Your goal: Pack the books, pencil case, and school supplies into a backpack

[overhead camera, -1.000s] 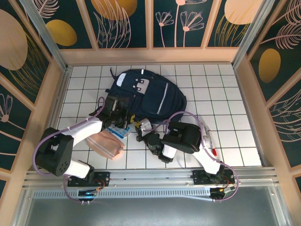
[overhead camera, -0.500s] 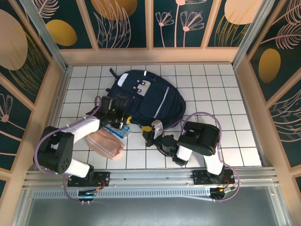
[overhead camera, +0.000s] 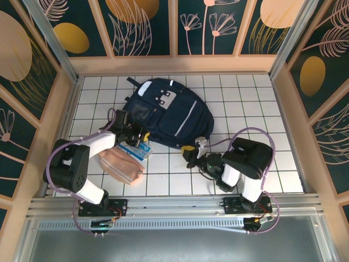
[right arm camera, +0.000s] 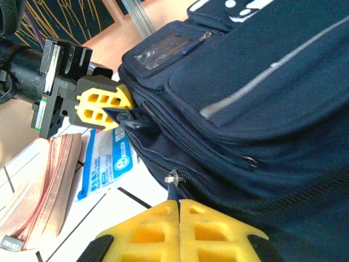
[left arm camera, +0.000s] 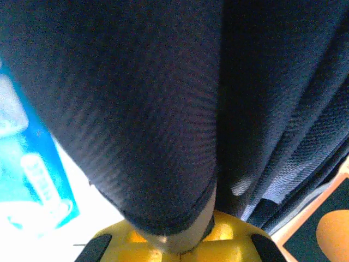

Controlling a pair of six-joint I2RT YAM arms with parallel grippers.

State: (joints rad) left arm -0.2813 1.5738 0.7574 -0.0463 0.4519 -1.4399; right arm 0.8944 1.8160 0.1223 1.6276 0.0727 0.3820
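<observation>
Navy fabric backpack (overhead camera: pixel 166 112) lying on our white-tiled table (overhead camera: pixel 262 109), our left tool (right arm camera: pixel 121 112) clamped on a dark fabric tab (right arm camera: pixel 133 119) at its edge, our right tool (right arm camera: pixel 179 204) pinched together on a zipper pull (right arm camera: pixel 173 184), we see a peach pencil case (overhead camera: pixel 122 166) and blue packet (right arm camera: pixel 103 161) just beside.

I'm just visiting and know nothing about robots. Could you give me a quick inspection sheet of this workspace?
Surface: white tiled table, dark grid lines.
Job's things: navy backpack lying mid-table; peach zip pouch at its near left.
Clutter: blue packet between pouch and backpack.
Hands: left hand shut on a backpack fabric tab; right hand shut on its zip pull.
Cables: purple cables looped along both arms.
Surroundings: dark leaf-pattern wall panels, wooden frame.
</observation>
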